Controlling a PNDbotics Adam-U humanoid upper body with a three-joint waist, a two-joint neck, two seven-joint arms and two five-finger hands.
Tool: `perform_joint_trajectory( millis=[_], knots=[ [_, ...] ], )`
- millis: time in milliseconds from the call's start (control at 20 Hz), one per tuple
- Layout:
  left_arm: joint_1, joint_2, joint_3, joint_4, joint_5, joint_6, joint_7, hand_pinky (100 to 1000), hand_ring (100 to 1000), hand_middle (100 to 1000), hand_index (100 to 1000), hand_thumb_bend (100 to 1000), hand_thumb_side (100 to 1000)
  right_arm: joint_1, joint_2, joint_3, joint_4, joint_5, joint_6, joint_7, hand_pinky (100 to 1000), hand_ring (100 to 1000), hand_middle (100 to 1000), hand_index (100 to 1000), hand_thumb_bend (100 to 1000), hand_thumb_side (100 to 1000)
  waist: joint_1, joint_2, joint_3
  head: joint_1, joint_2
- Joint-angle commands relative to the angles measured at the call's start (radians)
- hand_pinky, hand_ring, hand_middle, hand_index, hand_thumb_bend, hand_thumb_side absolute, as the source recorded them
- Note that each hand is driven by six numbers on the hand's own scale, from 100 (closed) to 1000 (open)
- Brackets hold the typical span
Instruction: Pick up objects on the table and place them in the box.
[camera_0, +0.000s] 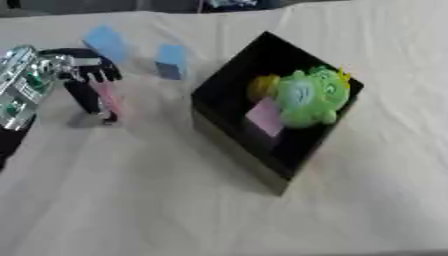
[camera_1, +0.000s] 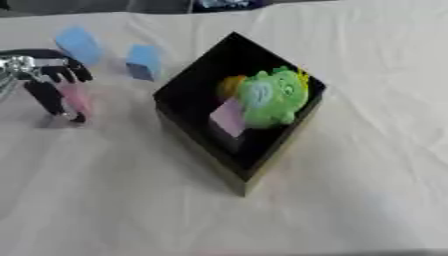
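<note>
One cloth-covered table (camera_0: 131, 200) fills my view, pale and creased. On it, right of centre, sits the black box (camera_0: 229, 87), turned so a corner points toward me. Inside I see a green plush (camera_0: 308, 96) lying against the far right wall, something yellow (camera_0: 261, 86) just beside it on its left, and a pink block (camera_0: 264, 117) leaning in front of them. My left hand (camera_1: 54, 90) comes in from the left edge, well apart from the box, its dark fingers (camera_1: 42, 97) pointing down and pinched on a slim pink piece (camera_0: 108, 98) whose lower end is at or near the cloth. Beyond the hand lie two blue blocks, still out on the table: the paler one (camera_0: 107, 42) farther left, the darker one (camera_0: 171, 61) nearer the box. My right hand shows in neither view.
</note>
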Motion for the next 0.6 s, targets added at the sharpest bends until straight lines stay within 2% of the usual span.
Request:
perform_joint_trajectory(
  millis=[50, 550, 600],
  knots=[
    [-0.013, 0.042, 0.011, -0.027, -0.027, 0.015, -0.026, 875, 862, 802, 858, 597, 100, -0.003, -0.022, -0.011, -0.014, 0.002, 0.002, 0.0, 873, 817, 570, 766, 100, 557, 0.01, -0.009, 0.001, 0.004, -0.011],
    [-0.012, 0.031, 0.0, -0.004, -0.063, 0.022, -0.051, 845, 812, 741, 800, 573, 100, -0.002, -0.019, -0.012, -0.014, 0.001, 0.001, -0.001, 874, 817, 570, 766, 100, 557, 0.005, -0.009, -0.001, 0.009, -0.01],
    [-0.012, 0.031, -0.001, -0.001, -0.066, 0.022, -0.053, 831, 790, 714, 747, 548, 100, -0.002, -0.018, -0.012, -0.014, 0.001, 0.001, -0.001, 874, 817, 570, 766, 100, 557, 0.005, -0.009, -0.001, 0.009, -0.01]
  ],
)
